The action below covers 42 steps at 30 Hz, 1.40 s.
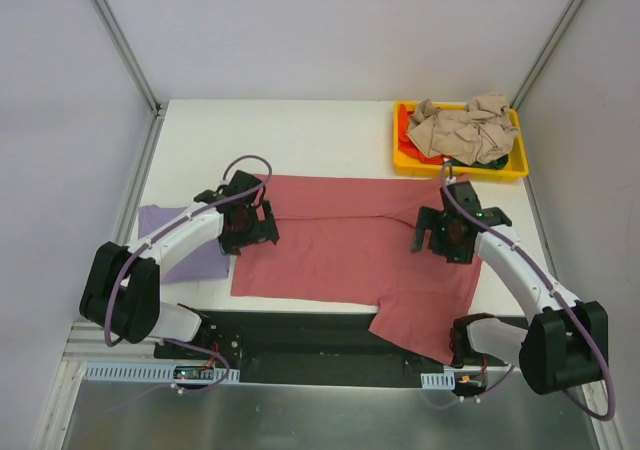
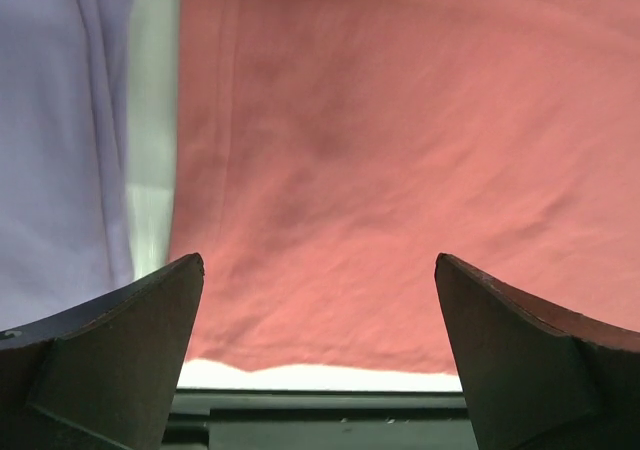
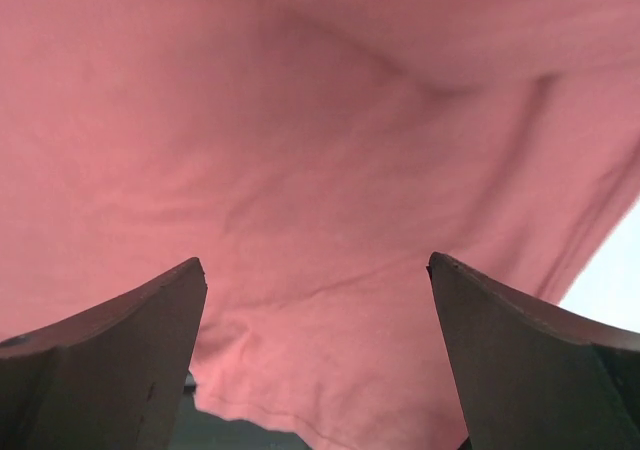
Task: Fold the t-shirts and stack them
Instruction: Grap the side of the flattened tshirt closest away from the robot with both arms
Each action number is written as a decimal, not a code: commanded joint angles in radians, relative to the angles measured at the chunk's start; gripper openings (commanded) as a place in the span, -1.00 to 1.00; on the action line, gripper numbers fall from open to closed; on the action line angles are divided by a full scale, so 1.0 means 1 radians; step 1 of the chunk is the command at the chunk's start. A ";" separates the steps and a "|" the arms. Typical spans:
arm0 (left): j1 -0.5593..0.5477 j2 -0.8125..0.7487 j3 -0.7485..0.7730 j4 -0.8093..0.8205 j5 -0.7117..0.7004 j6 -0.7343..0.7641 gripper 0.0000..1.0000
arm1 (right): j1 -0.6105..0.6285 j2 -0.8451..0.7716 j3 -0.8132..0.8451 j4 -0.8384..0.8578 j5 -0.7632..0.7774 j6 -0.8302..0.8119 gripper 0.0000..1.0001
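Top external view shows the red-pink t-shirt (image 1: 340, 240) lying across the middle of the worktop (image 1: 300, 135), with one corner on the right draped over the near edge. The left tool (image 1: 246, 224) sits over the shirt's left margin and the right tool (image 1: 452, 232) over its right portion. This mirrored placement suits a two-point pick, which lets the cloth lift evenly and fold without skewing.

Left wrist view: the fingers (image 2: 110, 360) are spread wide with nothing between them. The shirt's side hem lies below, a narrow strip of bare worktop beside it. Right wrist view: the fingers (image 3: 100, 360) are likewise wide and empty above lightly creased cloth. Whether either tool's tips touch the fabric cannot be confirmed from these angles.

The lavender t-shirt (image 1: 175, 245) lies flat at the left, just beside the red-pink one but apart from it; it probably serves as the base of the stack. The remaining shirts are heaped in the yellow tray (image 1: 440, 170) at the far right corner, with the beige t-shirt (image 1: 460, 125) on top.

Assessment: the fold on this shirt has begun. The overhanging corner may drag on the edge during the lift.
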 commanded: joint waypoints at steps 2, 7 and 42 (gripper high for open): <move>-0.089 -0.077 -0.101 -0.043 -0.009 -0.133 0.98 | 0.091 0.041 -0.102 0.006 -0.026 0.108 0.92; -0.100 -0.070 -0.105 -0.042 -0.024 -0.130 0.98 | 0.065 0.229 -0.050 0.051 -0.003 0.051 0.92; -0.151 -0.375 -0.305 -0.205 -0.032 -0.242 0.69 | 0.066 -0.158 -0.154 -0.149 -0.026 0.111 0.93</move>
